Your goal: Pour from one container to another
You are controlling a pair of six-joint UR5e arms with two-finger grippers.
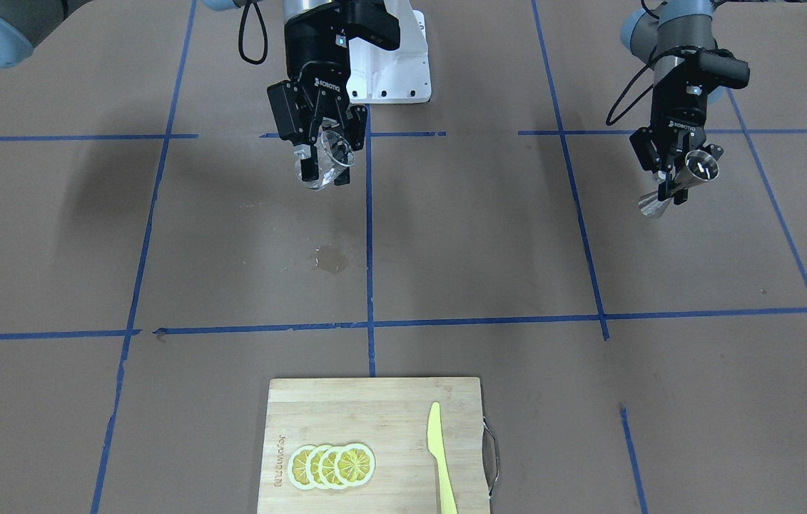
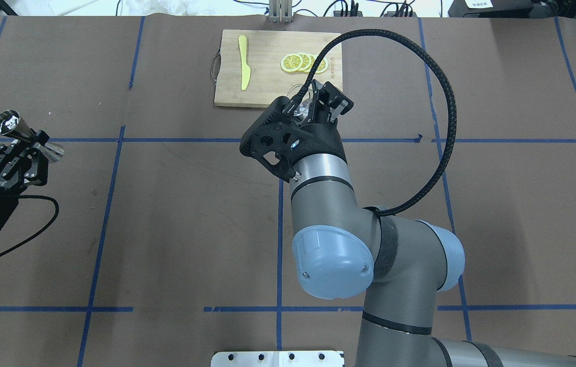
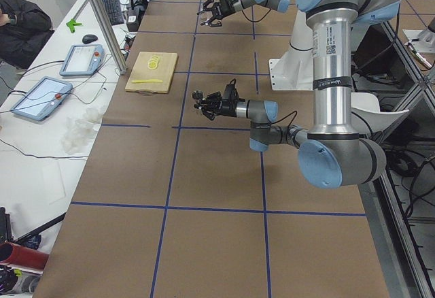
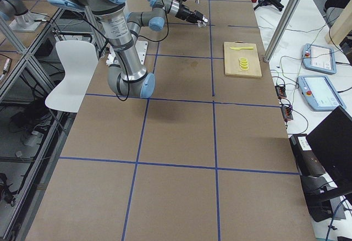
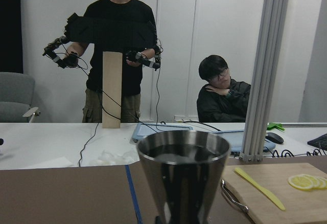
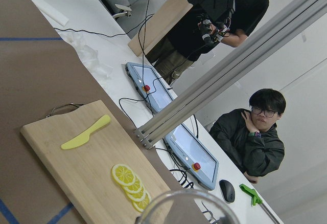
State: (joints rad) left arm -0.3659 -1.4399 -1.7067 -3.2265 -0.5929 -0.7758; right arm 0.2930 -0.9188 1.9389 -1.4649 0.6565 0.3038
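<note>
The small glass cup (image 1: 328, 163) is being pinched between the fingers of the right gripper (image 1: 325, 173) and is being held in the air, tipped, above the brown table (image 1: 481, 250). The metal jigger (image 1: 701, 168) is being clamped at its narrow waist by the left gripper (image 1: 669, 187), also off the table and well apart from the cup. The pour is judged as not yet begun, since the two vessels are being kept far from each other. The main danger is being judged as a spill. If the cup is being tipped further before its lip is above the jigger's small mouth, whatever is inside (the contents cannot be told from these views) is likely to be lost onto the table. A damp patch (image 1: 332, 259) is already showing on the paper near the cup. A slip of the smooth glass between the fingers is also being counted as a risk while it is being turned. On the far side of the table from the robot, a wooden cutting board (image 1: 374, 421) is lying with a yellow knife (image 1: 439, 457) and lemon slices (image 1: 332, 465) on it, well away from the line between the grippers and so not being counted as an obstacle. Two people (image 5: 120, 55) are being seen beyond the table.
</note>
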